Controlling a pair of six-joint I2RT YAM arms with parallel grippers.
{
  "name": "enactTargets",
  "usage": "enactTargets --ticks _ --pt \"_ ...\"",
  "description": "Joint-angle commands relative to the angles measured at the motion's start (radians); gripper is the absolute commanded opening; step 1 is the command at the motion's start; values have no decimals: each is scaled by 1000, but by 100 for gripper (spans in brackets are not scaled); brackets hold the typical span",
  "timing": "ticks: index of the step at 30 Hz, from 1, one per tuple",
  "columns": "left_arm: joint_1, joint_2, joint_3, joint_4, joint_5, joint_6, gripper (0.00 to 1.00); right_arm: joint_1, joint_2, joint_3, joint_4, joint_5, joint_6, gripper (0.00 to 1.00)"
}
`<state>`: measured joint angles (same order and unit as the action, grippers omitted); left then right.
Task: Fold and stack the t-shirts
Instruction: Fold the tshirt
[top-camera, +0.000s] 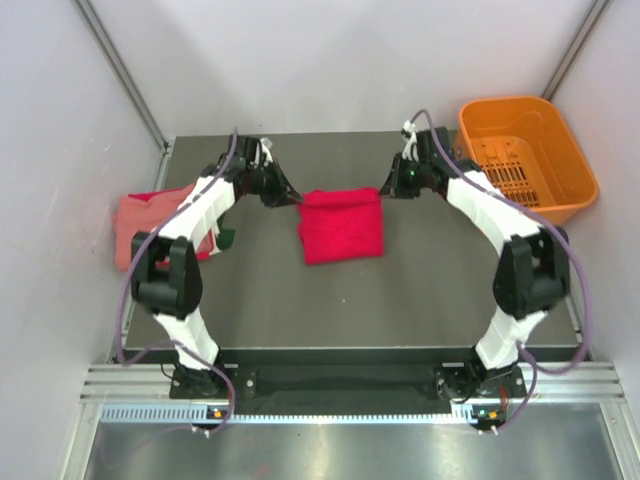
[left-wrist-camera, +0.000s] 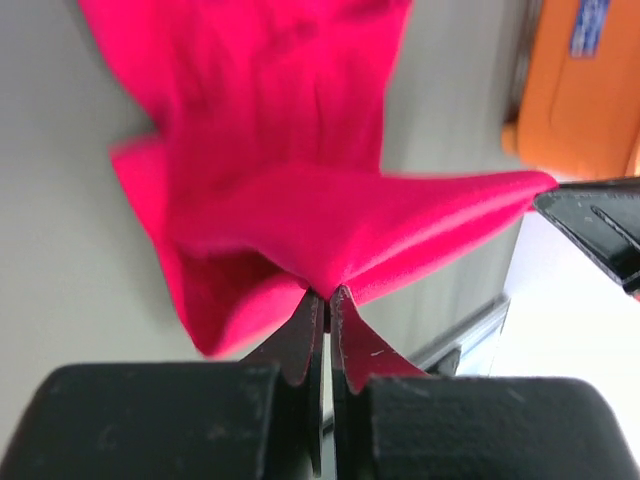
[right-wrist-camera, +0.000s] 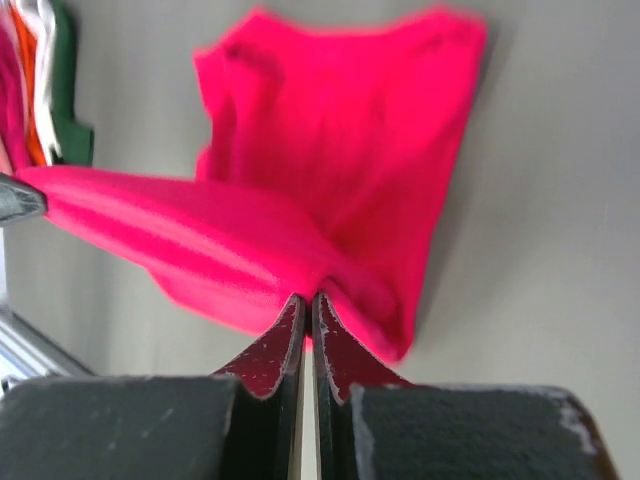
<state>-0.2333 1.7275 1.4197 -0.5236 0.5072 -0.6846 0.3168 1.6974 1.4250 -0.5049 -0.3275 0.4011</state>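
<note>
The left hand (top-camera: 296, 200) and right hand (top-camera: 384, 192) each clamp a far corner of the red t-shirt (top-camera: 341, 225), which trails onto the middle of the table (top-camera: 430, 290). The pinches look thin, so I reckon an uneven pull could slip a corner free and wreck the fold.

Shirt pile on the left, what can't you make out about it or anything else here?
- Top view: left arm hides part of the shirt pile; shirts uncountable.
- Right wrist view: pile only a sliver, cut by the top-left edge.
- Left wrist view: basket blurred, cut by the right edge.
- Wrist views: red shirt's gripped corners hidden inside left claw and right claw.
</note>
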Motion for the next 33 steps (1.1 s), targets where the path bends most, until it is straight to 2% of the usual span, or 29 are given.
enactTargets --ticks 1,3,4,5,6,7,8,9,11,15,18,23,26,27,30,31,33 --pt "49 128 128 31 5 -6 0 -44 129 162 23 -31 -15 0" --pt "69 229 229 19 -8 -4 0 -58 248 289 16 -67 -19 3" --pt "74 266 263 5 -21 -1 6 -58 290 337 3 -67 -21 38" --pt "80 308 341 -3 -19 11 48 -64 326 383 -23 -32 -22 51" --pt "80 376 373 -6 2 14 62 -64 373 435 -24 -19 -33 57" --pt "81 407 408 -31 31 8 80 -65 387 448 -23 -4 -38 78" --pt "83 431 464 -56 34 19 98 -68 393 448 -18 20 -39 82" --pt "83 438 470 -58 28 22 98 -70 387 434 -8 22 -51 88" --pt "84 416 435 -24 -24 42 98 -71 363 393 17 28 -62 88" --pt "83 345 349 10 -65 82 98 -76 279 237 100 24 -91 86" --pt "80 310 245 59 -68 95 96 -74 271 181 112 -1 -100 84" --pt "75 284 133 63 -127 125 88 -76 344 216 88 -37 -96 78" --pt "74 227 101 31 -241 167 89 -74 395 242 83 -48 -94 78" --pt "74 218 101 -13 -347 180 89 -74 416 253 80 -56 -94 78" --pt "72 201 123 -81 -525 218 86 -74 461 265 83 -114 -85 77" --pt "72 201 131 -122 -638 220 85 -74 472 265 85 -125 -85 77" --pt "72 204 142 -139 -725 224 85 -74 495 272 91 -154 -81 76"
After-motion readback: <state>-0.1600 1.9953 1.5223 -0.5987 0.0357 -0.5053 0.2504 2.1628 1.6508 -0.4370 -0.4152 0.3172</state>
